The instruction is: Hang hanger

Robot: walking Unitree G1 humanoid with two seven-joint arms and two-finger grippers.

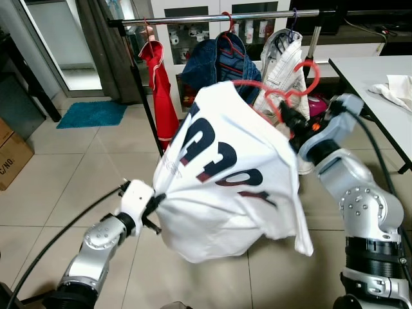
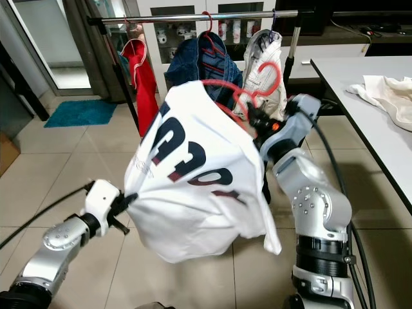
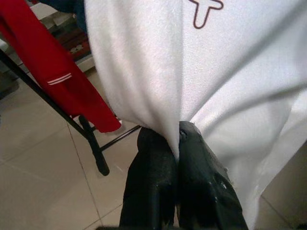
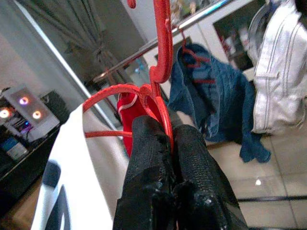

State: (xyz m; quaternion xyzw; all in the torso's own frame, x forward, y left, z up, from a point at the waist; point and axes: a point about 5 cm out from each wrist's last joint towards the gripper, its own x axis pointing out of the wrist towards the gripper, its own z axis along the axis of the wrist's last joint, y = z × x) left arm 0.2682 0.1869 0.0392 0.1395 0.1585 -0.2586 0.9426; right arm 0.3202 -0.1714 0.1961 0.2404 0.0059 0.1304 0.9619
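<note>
Left eye view gave me the clothes rail [image 1: 193, 18] at twelve o'clock, and below it the white shirt [image 1: 225, 174] hung mid-air on its red hanger [image 1: 302, 80], at about one o'clock. My right gripper [image 4: 165, 143] was clenched on the hanger's wire just under the hook, the stiff, light part worth holding. My left gripper [image 3: 178, 143] pinched the soft, floppy hem at eight o'clock.

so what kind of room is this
Probably a living or laundry area in a home: a clothes rail hung with garments, a glass-fronted cabinet behind it, a tiled floor with a teal mat, and a white table.
</note>
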